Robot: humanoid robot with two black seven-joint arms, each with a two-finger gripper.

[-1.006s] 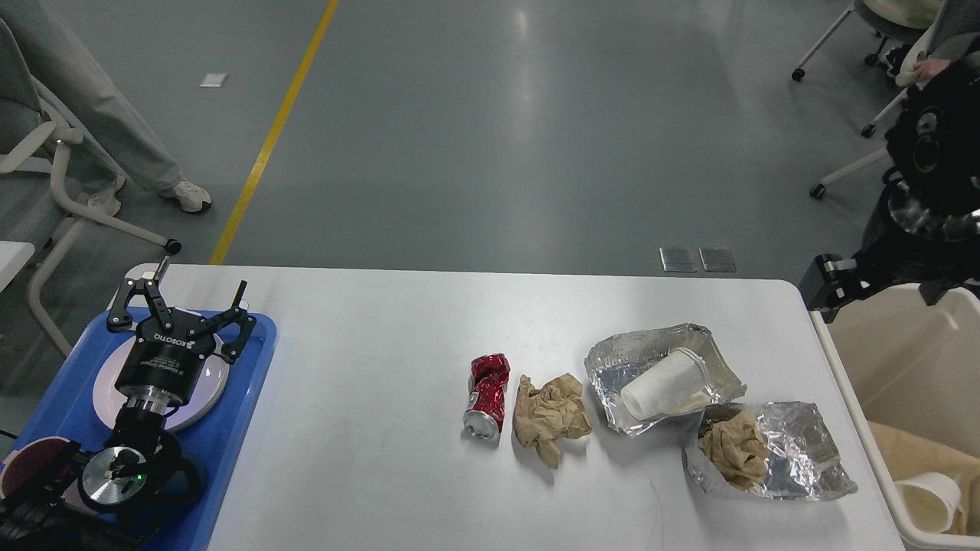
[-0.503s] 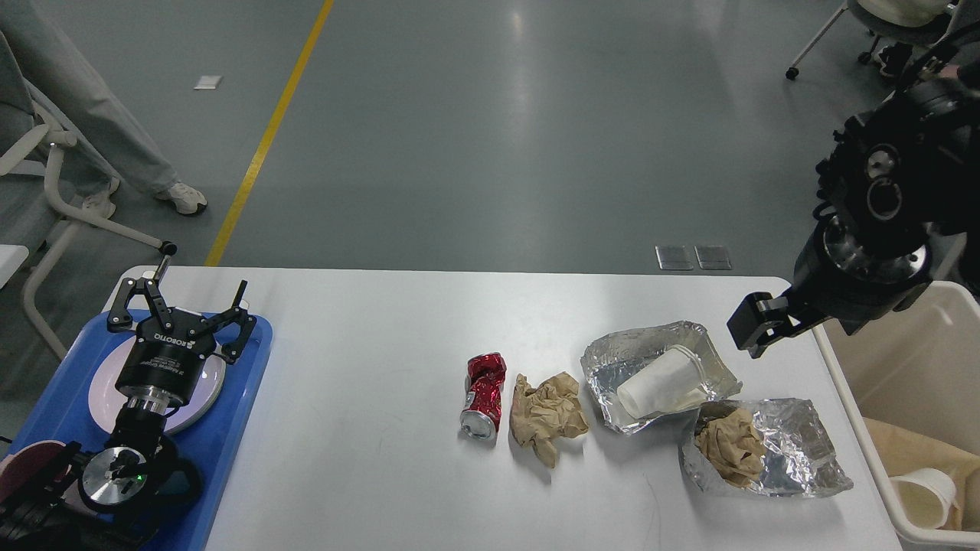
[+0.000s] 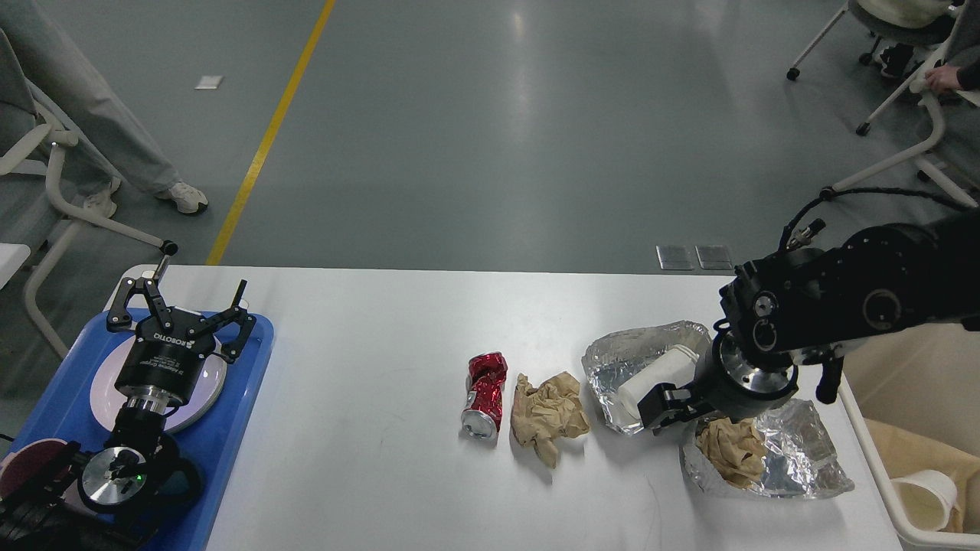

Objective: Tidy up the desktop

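Observation:
The white desktop [image 3: 367,398] holds a crushed red can [image 3: 485,394], a crumpled brown paper [image 3: 548,415], a foil tray [image 3: 612,356] with a white paper cup [image 3: 651,380] lying in it, and a second foil tray [image 3: 804,459] holding brown paper [image 3: 731,453]. My right gripper [image 3: 664,406] hangs well above the two foil trays; its fingers cannot be told apart. My left gripper [image 3: 181,306] is open and empty above a white plate [image 3: 107,390] on the blue tray [image 3: 230,428].
A beige bin [image 3: 865,436] stands off the table's right edge with a white cup [image 3: 928,499] and brown paper inside. A maroon bowl [image 3: 31,459] sits on the blue tray. Chairs and a person's legs stand on the floor behind.
My right arm has swung from above the bin leftward and down over the table, and is still moving, well above the foil trays. The left arm has not moved.

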